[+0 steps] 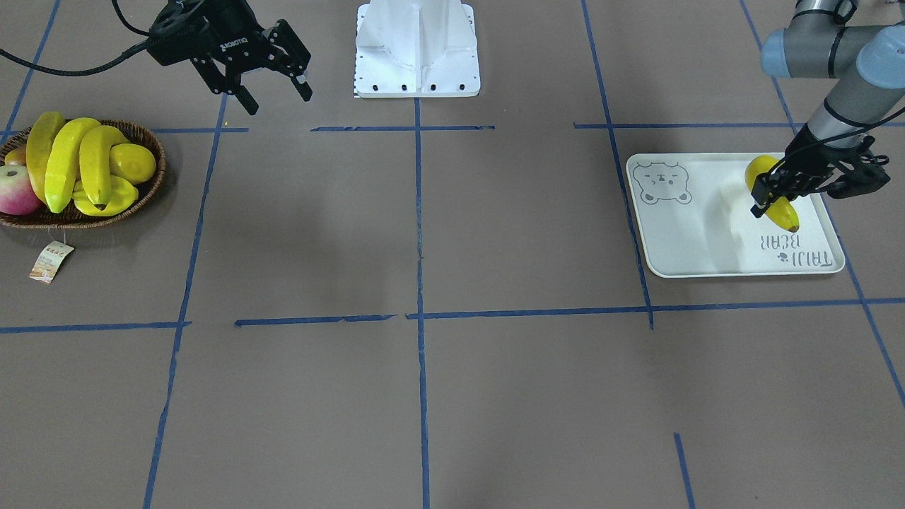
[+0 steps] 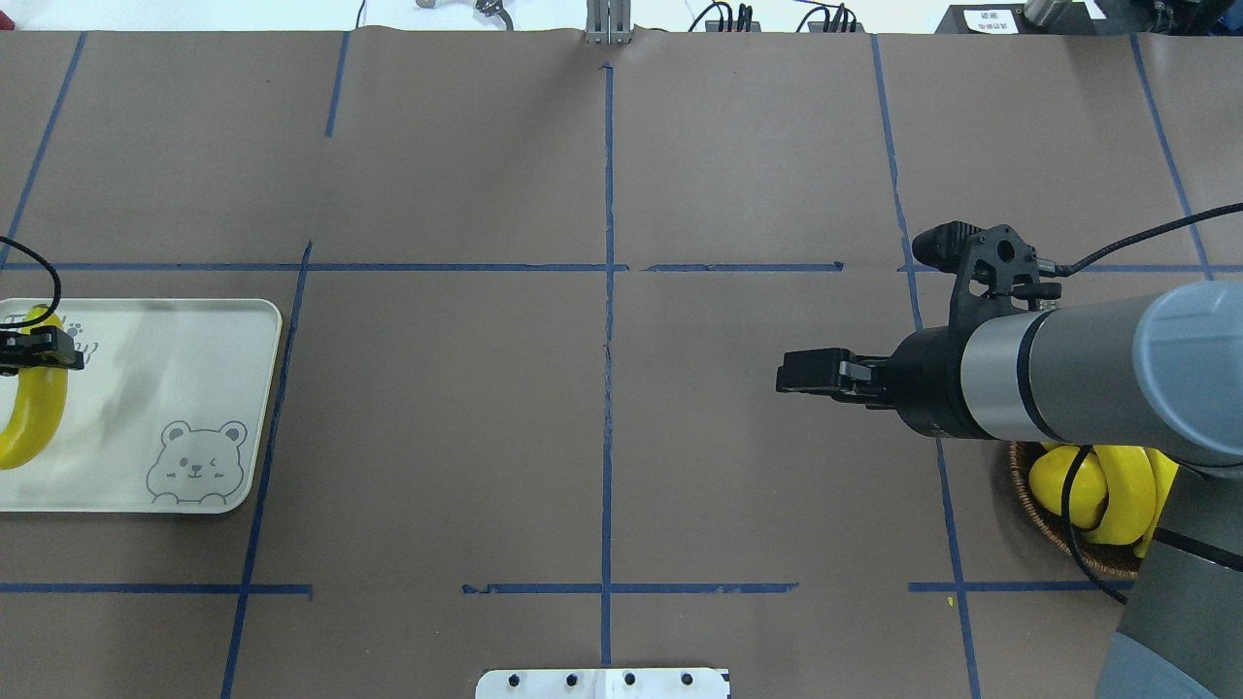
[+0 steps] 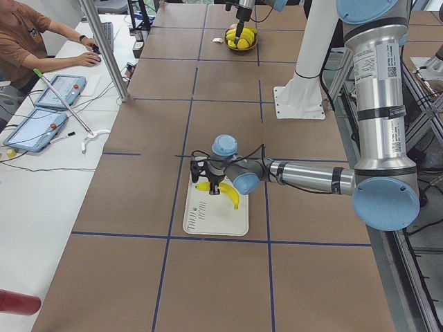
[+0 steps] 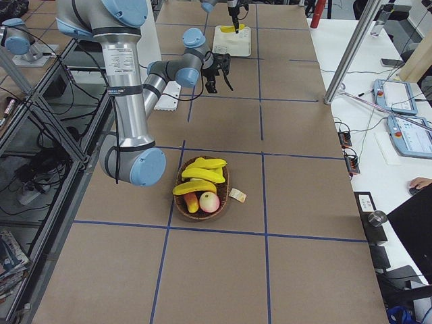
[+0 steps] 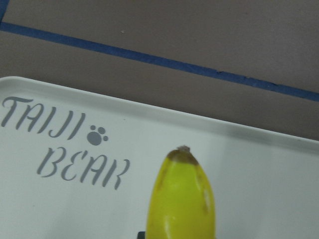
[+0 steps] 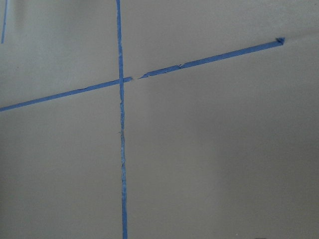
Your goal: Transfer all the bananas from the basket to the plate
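One banana (image 5: 182,199) hangs pinched in the left tool (image 1: 773,192) over the plate (image 1: 679,233), ready for release; the right tool (image 1: 277,93), spread, hovers near the basket (image 1: 157,177) for another.

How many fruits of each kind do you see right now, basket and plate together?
Bananas: 4 (3 in the basket, 1 at the plate in the left gripper)
Apple: 1
Lemon: 1
Starfruit: 1
Small orange-brown fruit: 1
Total: 8
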